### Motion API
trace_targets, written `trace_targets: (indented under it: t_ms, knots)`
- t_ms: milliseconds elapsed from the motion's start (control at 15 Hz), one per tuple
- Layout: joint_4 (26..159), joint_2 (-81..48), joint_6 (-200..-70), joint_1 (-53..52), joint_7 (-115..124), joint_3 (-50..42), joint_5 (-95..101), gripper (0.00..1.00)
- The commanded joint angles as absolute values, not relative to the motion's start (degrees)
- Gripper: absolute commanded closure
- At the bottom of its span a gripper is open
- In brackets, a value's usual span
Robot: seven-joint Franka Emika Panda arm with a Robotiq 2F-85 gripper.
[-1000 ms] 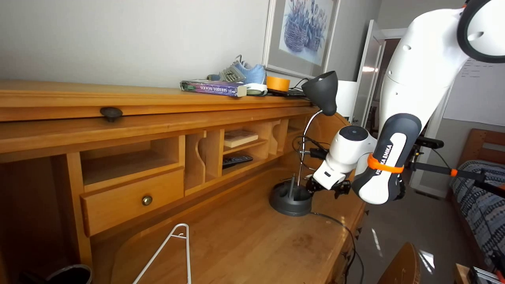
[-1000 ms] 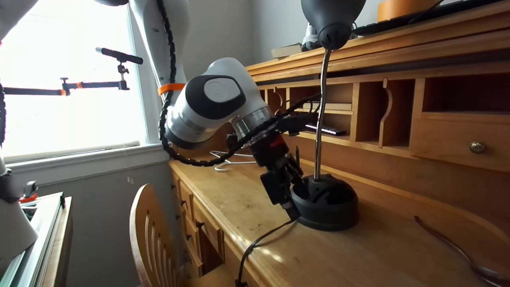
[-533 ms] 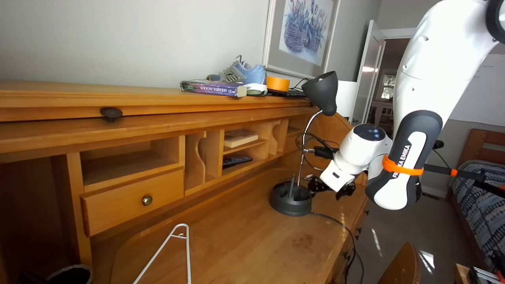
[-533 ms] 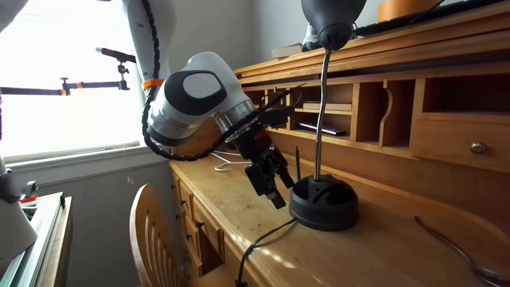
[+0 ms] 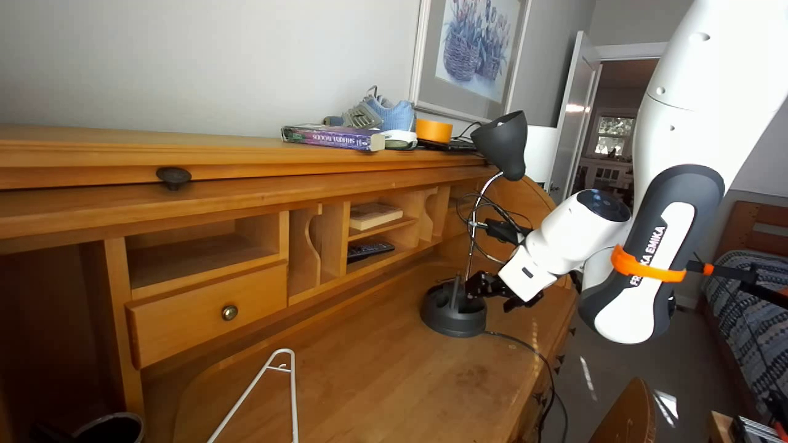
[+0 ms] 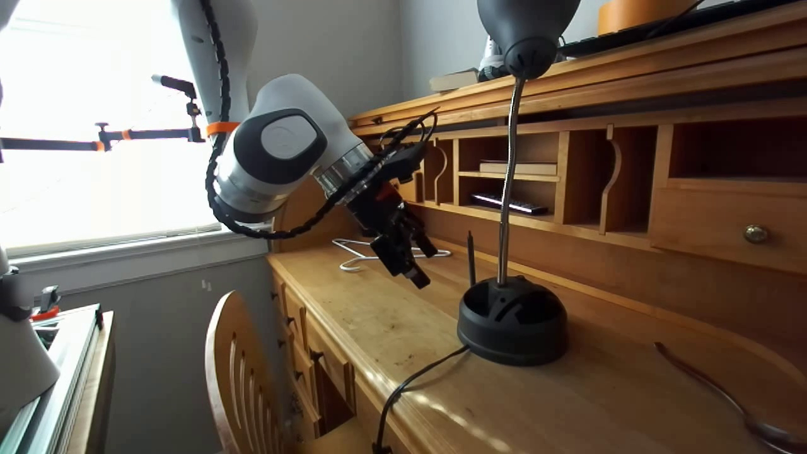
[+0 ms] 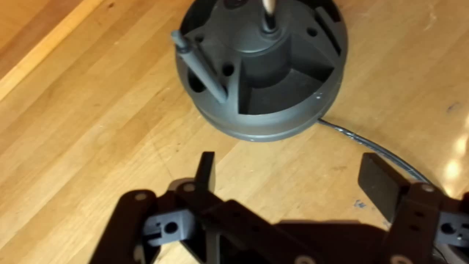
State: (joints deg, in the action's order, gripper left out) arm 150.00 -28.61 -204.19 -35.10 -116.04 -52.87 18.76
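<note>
Jaws: while the lamp base [image 7: 263, 126] sits top centre of the wrist view, they stand wide apart along the bottom of it, nothing gripped.
Pen: grey pen [image 7: 202, 72] slants out of the lamp base, left of its large front compartment, upper middle of the wrist view; jaws not touching it.
Gap: in an exterior view the jaws hang near frame centre above the table [image 6: 599, 403], apart from the lamp base at lower right of centre.
Change: a second ago they were at the base's rim; since then the arm [image 6: 284, 142] has drawn them up and toward upper left of that frame. Base and pen look unmoved.
Meaning: my read, the jaws have backed off from the base and carried nothing away; pen left in the holder. Can't tell if anything was let go there.
Cord: black cord [image 7: 384, 151] runs from the base toward lower right of the wrist view, partly behind the jaws.
Nearby: white hanger [image 5: 294, 400] lower left of an exterior view; spoon [image 6: 772, 435] in a lower right corner, well apart.
</note>
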Motion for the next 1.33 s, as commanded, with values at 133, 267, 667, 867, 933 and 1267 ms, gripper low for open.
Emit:
trace_targets:
  t_ms: [133,267,667,867,933,1267]
  knots:
    - [147.8,-27.5,-206.9,-33.6,-121.4,-46.6,11.6,0.0]
    - [145.6,-28.2,-206.8,-32.3,-123.0,-44.3,10.5,0.0]
    - [139.7,-29.4,-205.8,-25.0,-128.0,-37.1,10.6,0.0]
    - [137.8,-30.6,-205.6,-22.7,-130.0,-35.7,8.8,0.0]
    - [137.3,-30.9,-205.4,-21.6,-130.5,-35.1,8.6,0.0]
    - [134.8,-33.1,-204.9,-20.8,-132.3,-35.2,4.4,0.0]
